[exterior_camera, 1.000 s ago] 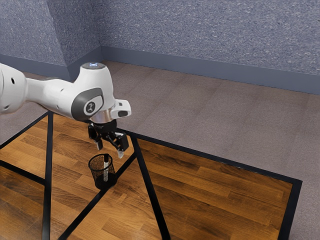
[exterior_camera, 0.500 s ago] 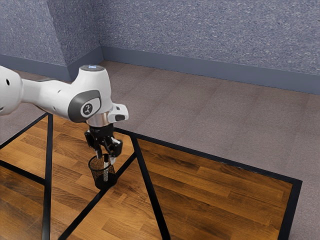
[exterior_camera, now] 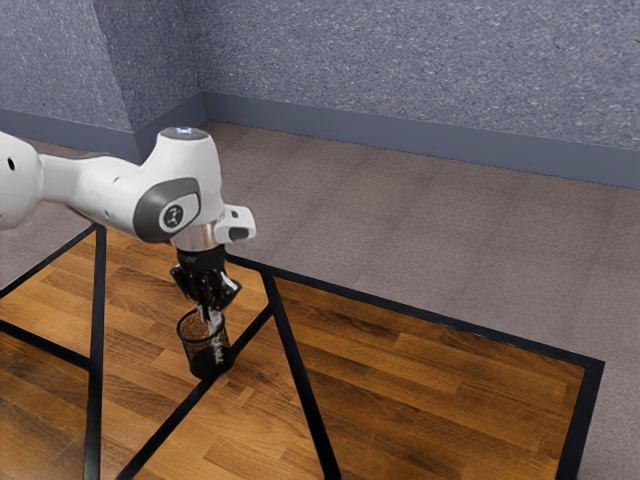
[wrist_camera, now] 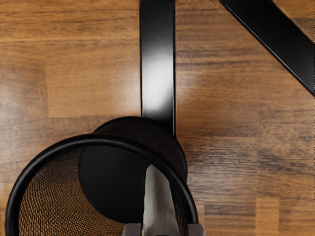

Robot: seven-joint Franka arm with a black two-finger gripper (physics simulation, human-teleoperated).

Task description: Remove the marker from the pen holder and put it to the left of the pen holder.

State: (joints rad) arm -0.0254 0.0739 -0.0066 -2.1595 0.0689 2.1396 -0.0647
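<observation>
Well, the risky part looks close at hand: the pincer (exterior_camera: 212, 316) is down at the mouth of the holder (exterior_camera: 190, 336), closed on the upper part of the marker (exterior_camera: 217, 350) from both sides. The lift seems the next step, and I'd want it straight up. The marker stands near one side of the rim rather than in the middle, so a sideways pull too soon could snag its lower end on the mesh, or knock the holder over and drag it along the counter (exterior_camera: 430, 350). The fingers are close to that rim too, and might hook it on the way out. If the grip is shallow, the smooth marker could twist or slip back in.

As for containers, there's the one black mesh holder, open at the top and upright, nearer the counter's far edge than its near one and well apart from the far corner at the exterior view's right. Its base meets a black strip (exterior_camera: 165, 430). The marker is what I can make out in it, roughly upright, its lower length down inside the mesh. By my reckoning the grasp is made, with the lifting out and setting down beside the holder both to do.
</observation>
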